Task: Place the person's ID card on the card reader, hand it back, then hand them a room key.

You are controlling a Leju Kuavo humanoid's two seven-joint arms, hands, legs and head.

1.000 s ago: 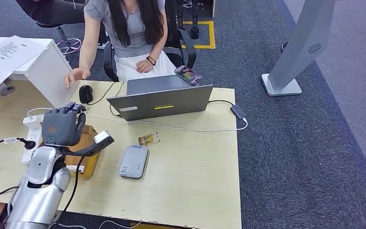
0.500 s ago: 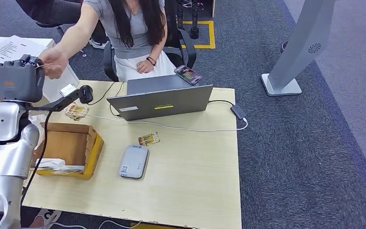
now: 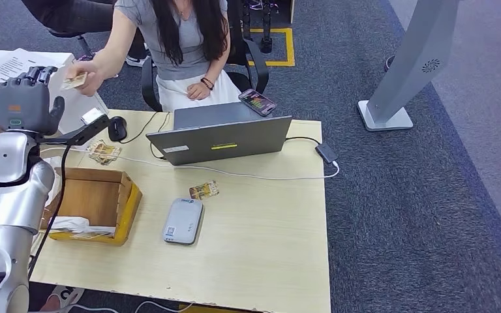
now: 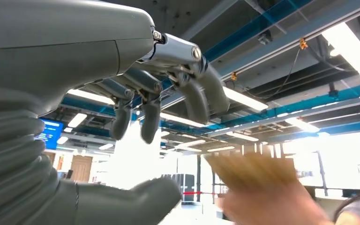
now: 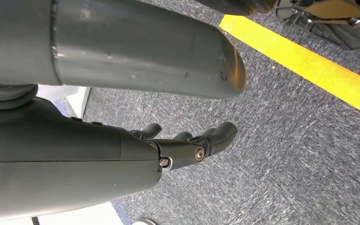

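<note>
The card (image 3: pixel 74 81) is a small, pale tan rectangle with a yellowish face; its print is too small to read. It sits pinched in the person's hand (image 3: pixel 86 73), held up in the air beyond the far left corner of the table (image 3: pixel 261 261), just beside the robot's raised left hand (image 3: pixel 26 99). In the left wrist view the card (image 4: pixel 251 169) shows as a blurred tan shape above the person's blurred hand (image 4: pixel 272 206), close to the robot's fingers but apart from them.

The left hand (image 4: pixel 122 140) is raised at the end of the lifted silver arm, fingers (image 4: pixel 197 93) spread and loosely curved over the thick thumb, with a wide gap between them and nothing inside it. The card does not touch it.

The right hand (image 5: pixel 183 145) hangs low over grey carpet beside a yellow floor stripe (image 5: pixel 304 61), fingers loosely extended and holding nothing.

On the table, a grey card reader (image 3: pixel 183 221) lies flat near the middle, with a second small patterned card (image 3: pixel 204 190) just beyond it. An open cardboard box (image 3: pixel 91 203) stands to the left of the reader, and a grey laptop (image 3: pixel 218 138) stands open at the far side in front of the seated person.
</note>
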